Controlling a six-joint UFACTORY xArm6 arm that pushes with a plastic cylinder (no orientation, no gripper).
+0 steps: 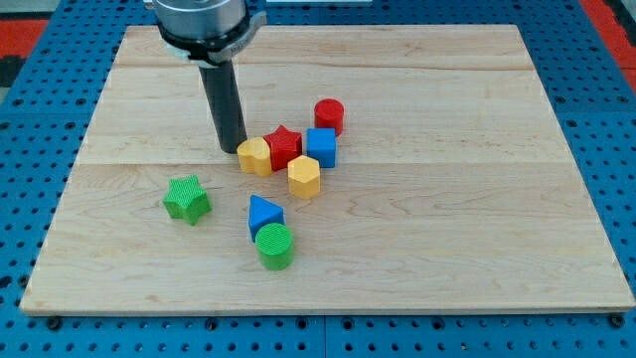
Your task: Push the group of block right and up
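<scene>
A tight group of blocks sits mid-board: a yellow rounded block, a red star, a blue cube, a red cylinder and a yellow hexagon. My tip is at the group's left side, right against or almost touching the yellow rounded block. Below the group lie a blue triangle and a green cylinder, touching each other. A green star sits apart at the lower left.
The wooden board lies on a blue pegboard table. The arm's dark body hangs over the board's top edge at the view's top left.
</scene>
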